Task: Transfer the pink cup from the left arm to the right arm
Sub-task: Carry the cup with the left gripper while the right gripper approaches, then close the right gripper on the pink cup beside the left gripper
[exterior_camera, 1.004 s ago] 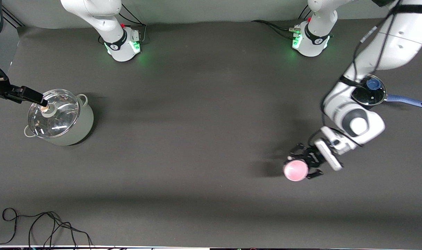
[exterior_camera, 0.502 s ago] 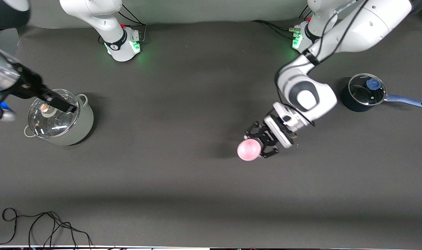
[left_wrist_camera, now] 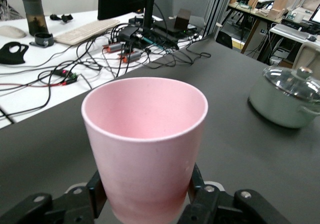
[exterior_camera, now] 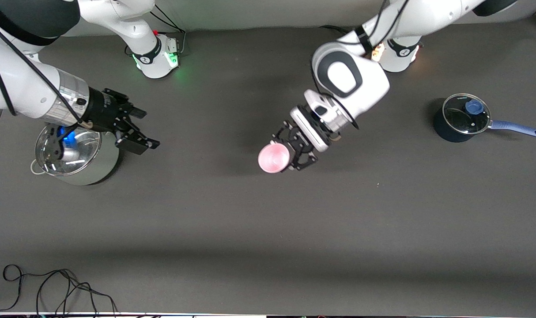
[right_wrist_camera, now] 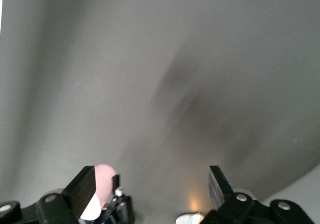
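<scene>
The pink cup (exterior_camera: 273,157) is upright in my left gripper (exterior_camera: 290,150), which is shut on its lower part and holds it above the middle of the table. In the left wrist view the cup (left_wrist_camera: 145,144) fills the middle, with a skeletal finger (left_wrist_camera: 95,191) pressed on each side. My right gripper (exterior_camera: 137,129) is open and empty in the air beside the steel pot, pointing toward the cup with a wide gap still between them. In the right wrist view its block fingers (right_wrist_camera: 82,186) stand wide apart, and the cup (right_wrist_camera: 102,180) shows farther off.
A steel pot with a glass lid (exterior_camera: 73,154) stands at the right arm's end, partly under the right wrist, and shows in the left wrist view (left_wrist_camera: 287,96). A dark saucepan with a blue handle (exterior_camera: 464,117) stands at the left arm's end. A black cable (exterior_camera: 51,287) lies near the front edge.
My left arm has carried the cup from the left arm's end to the middle of the table. My right gripper has left the pot lid and swung out toward the cup.
</scene>
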Robot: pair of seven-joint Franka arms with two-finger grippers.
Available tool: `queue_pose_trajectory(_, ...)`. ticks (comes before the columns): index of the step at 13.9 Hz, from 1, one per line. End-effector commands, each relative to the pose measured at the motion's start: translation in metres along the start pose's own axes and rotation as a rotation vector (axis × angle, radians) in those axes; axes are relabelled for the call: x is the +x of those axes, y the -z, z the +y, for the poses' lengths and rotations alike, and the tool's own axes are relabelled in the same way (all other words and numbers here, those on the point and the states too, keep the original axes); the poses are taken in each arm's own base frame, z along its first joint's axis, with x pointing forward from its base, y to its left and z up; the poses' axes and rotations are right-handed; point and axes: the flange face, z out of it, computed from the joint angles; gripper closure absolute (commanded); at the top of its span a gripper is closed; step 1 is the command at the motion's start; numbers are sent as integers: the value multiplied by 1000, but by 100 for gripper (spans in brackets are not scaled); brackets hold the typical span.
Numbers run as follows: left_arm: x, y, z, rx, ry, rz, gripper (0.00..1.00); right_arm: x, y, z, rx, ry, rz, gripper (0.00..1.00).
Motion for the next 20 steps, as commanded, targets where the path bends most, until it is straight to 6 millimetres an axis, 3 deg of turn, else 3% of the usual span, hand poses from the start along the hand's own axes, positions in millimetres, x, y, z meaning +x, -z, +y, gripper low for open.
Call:
queue_pose_trajectory(1, 25, 10, 45, 18, -14, 17, 50, -48, -19, -17, -32, 26, -25, 0)
queue_pose_trajectory(3, 35, 14, 70, 16, -31, 28, 50, -84, -39, -25, -33, 12, -16, 0)
queue_pose_trajectory(6, 46, 16, 89, 25, -34, 39, 50, -113, -65, -31, -59, -8, -20, 0)
queue_pose_trajectory(10, 48, 18, 90, 38, -26, 39, 50, -142, -92, -32, -94, 36, -19, 0)
queue_pose_trajectory(12, 50, 19, 90, 39, -25, 42, 50, -173, -116, -29, -130, 86, -4, 0)
queue_pose_trajectory(15, 52, 19, 90, 39, -23, 47, 50, -179, -139, -31, -161, 106, 52, 1)
queue_pose_trajectory(16, 51, 19, 89, 41, -21, 46, 50, -178, -140, -32, -163, 106, 55, 7)
queue_pose_trajectory(20, 52, 19, 86, 44, -19, 48, 50, -173, -126, -35, -135, 97, 53, 10)
